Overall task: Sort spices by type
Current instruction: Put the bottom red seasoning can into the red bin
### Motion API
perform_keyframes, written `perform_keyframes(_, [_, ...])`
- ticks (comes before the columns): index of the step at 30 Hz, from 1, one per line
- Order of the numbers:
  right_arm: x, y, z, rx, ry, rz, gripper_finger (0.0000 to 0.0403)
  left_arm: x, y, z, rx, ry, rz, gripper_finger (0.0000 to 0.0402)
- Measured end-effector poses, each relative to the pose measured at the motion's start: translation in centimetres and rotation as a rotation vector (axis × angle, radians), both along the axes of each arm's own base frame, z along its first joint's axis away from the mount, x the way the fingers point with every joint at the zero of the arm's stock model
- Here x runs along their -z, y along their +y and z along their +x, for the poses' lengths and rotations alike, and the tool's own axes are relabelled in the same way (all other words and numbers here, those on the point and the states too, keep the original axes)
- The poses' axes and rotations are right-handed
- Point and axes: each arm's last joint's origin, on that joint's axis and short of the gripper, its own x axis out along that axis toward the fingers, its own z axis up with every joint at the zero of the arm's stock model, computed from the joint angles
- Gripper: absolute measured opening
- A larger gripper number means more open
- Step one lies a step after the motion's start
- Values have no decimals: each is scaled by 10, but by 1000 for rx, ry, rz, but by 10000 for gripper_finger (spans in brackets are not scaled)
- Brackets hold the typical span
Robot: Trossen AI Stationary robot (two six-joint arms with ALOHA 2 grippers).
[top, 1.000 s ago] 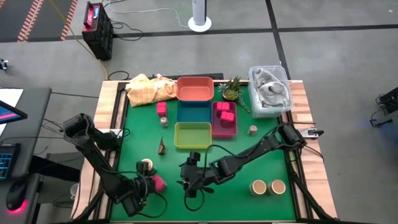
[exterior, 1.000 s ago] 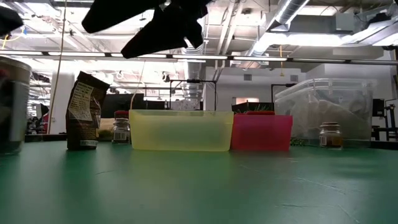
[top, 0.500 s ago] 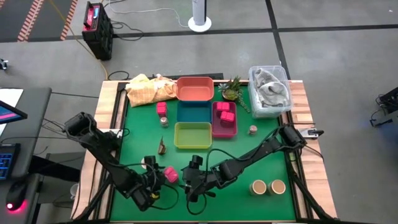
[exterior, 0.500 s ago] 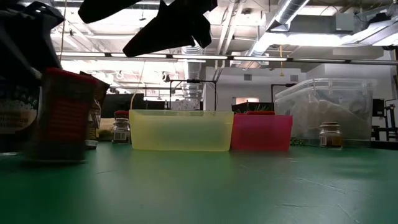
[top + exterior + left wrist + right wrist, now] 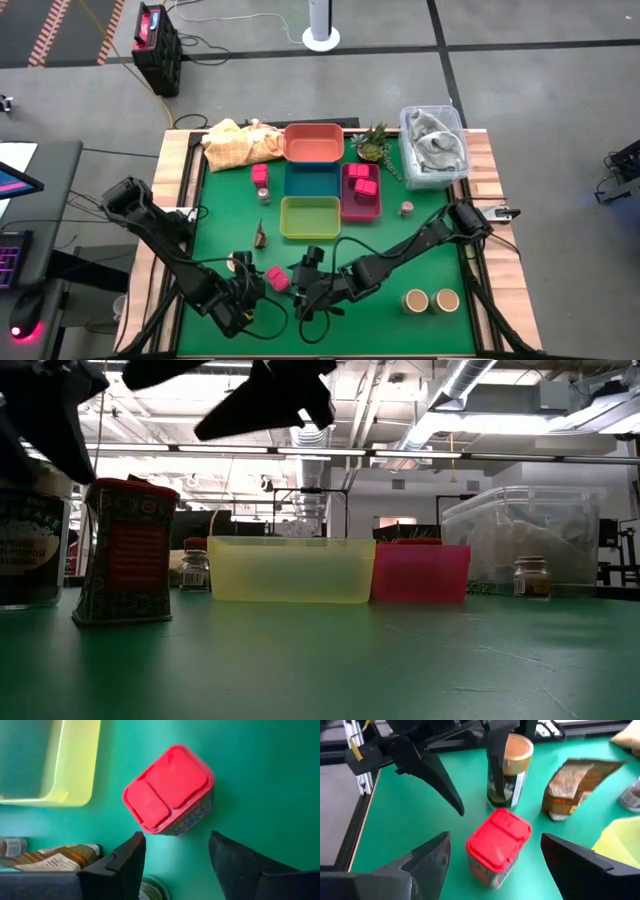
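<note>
Red-lidded spice box [image 5: 277, 279] stood upright on the green worktop [image 5: 420, 250], between two pincers.
Left pincer [image 5: 249, 292] and right pincer [image 5: 300, 292] are both held open, gripping nothing; two tan-topped jars [image 5: 431, 300] are seen close together.

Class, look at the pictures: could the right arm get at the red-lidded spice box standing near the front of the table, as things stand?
Probably yes. The right end effector is open and faces the red-lidded spice box, with bare table between. The left end effector, also open, sits close on the other side and might crowd it.

Green table [image 5: 430, 255] carries coloured trays [image 5: 310, 217], pink boxes [image 5: 276, 279], tan-topped jars [image 5: 416, 300].
</note>
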Motion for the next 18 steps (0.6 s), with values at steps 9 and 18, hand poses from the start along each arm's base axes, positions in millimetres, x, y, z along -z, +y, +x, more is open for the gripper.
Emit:
perform_keyframes(9, [-2, -7, 4, 6, -18, -64, 334, -44, 17, -15, 20, -125, -69, 206])
perform_keyframes(18, [-33, -30, -19, 33, 123, -112, 334, -52, 28, -1, 158, -115, -52, 206])
